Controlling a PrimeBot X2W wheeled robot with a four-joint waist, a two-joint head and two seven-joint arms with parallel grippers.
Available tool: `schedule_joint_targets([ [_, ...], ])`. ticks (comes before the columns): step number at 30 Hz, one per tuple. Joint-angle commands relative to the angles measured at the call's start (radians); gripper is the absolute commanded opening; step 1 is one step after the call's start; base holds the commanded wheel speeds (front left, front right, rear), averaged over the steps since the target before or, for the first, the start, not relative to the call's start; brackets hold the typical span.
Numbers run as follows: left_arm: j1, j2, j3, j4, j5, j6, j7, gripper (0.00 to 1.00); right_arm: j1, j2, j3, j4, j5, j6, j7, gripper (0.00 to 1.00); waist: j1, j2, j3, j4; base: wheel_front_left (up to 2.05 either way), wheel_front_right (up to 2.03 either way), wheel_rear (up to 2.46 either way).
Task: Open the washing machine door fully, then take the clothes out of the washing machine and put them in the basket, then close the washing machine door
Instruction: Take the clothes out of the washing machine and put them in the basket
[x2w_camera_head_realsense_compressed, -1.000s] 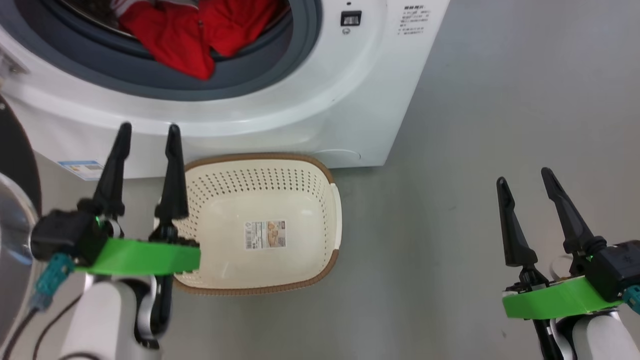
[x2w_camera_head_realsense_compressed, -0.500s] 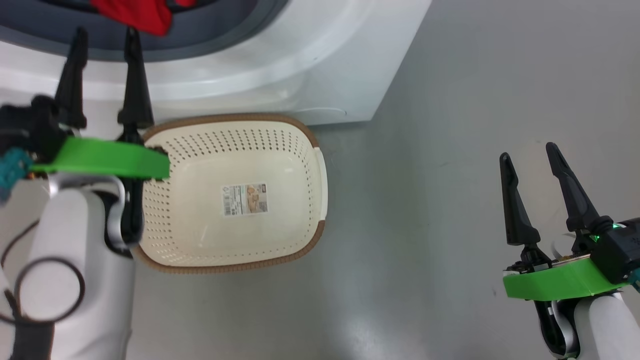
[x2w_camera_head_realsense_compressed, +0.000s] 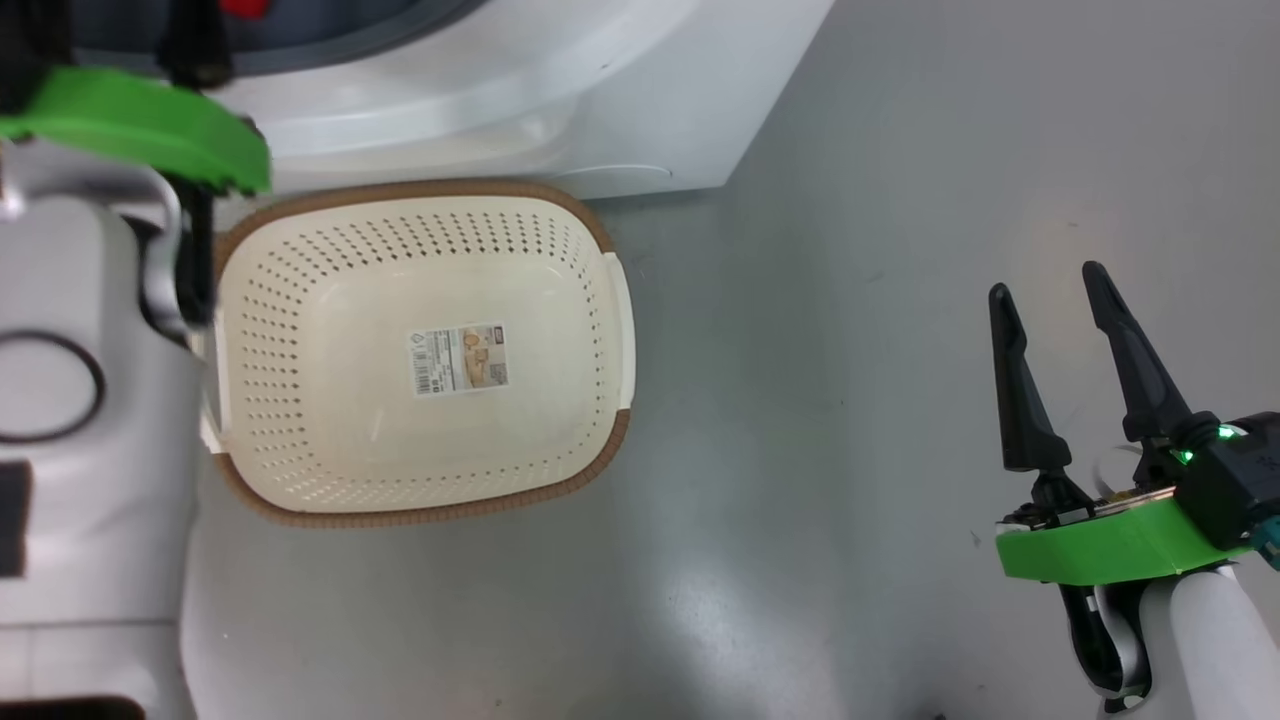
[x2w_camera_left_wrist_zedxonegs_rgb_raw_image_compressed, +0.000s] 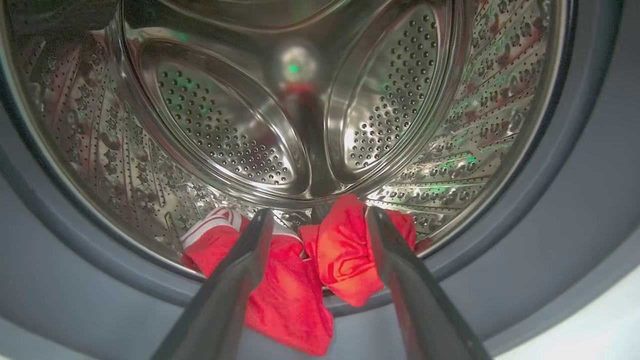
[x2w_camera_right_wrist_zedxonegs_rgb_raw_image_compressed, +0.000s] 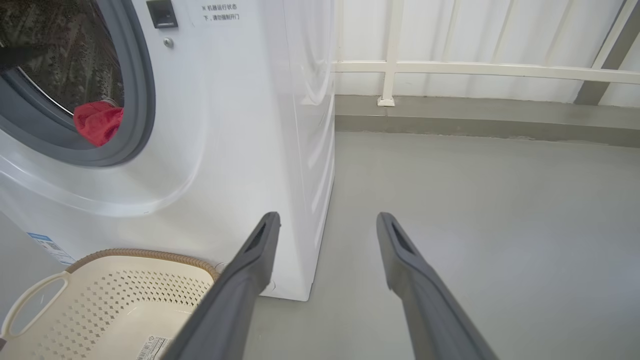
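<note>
Clothes (x2w_camera_left_wrist_zedxonegs_rgb_raw_image_compressed: 345, 250) at the drum (x2w_camera_left_wrist_zedxonegs_rgb_raw_image_compressed: 225, 125) lip, just ahead of wide-apart left fingers (x2w_camera_left_wrist_zedxonegs_rgb_raw_image_compressed: 237, 280); right fingers (x2w_camera_right_wrist_zedxonegs_rgb_raw_image_compressed: 245, 290) apart too.

Clear way into washing machine (x2w_camera_left_wrist_zedxonegs_rgb_raw_image_compressed: 300, 125) (red clothes (x2w_camera_left_wrist_zedxonegs_rgb_raw_image_compressed: 345, 250) at its lip), open floor (x2w_camera_head_realsense_compressed: 850, 400) right of basket (x2w_camera_head_realsense_compressed: 270, 330)
</note>
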Motion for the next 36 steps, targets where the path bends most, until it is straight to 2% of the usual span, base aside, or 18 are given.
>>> schedule_joint_targets([
  [1,-0.032,0.053,0.013,0.003,0.015,0.006,-0.005,1.00,-0.007,-0.007,0.029,-0.019,0.012,0.006,-0.006,1.00,0.0000,0.0000,0.016,-0.014,0.00,0.00,0.00],
  [13,-0.207,0.111,-0.019,0.193,0.060,0.036,0.009,1.00,-0.018,-0.007,0.073,-0.020,0.042,0.006,-0.006,1.00,0.0000,0.0000,0.068,-0.045,0.00,0.00,0.00],
  [25,-0.354,0.201,-0.053,0.436,0.095,0.080,0.134,1.00,-0.029,-0.007,0.111,-0.007,0.075,0.006,-0.006,1.00,0.0000,0.0000,0.093,-0.095,0.00,0.00,0.00],
  [31,-0.384,0.218,-0.092,0.505,0.121,0.072,0.176,1.00,-0.031,-0.007,0.116,-0.006,0.092,0.006,-0.006,1.00,0.0000,0.0000,0.103,-0.110,0.00,0.00,0.00],
  [36,-0.384,0.229,-0.125,0.540,0.145,0.089,0.213,1.00,-0.030,-0.007,0.123,-0.011,0.103,0.006,-0.006,1.00,0.0000,0.0000,0.107,-0.115,0.00,0.00,0.00],
])
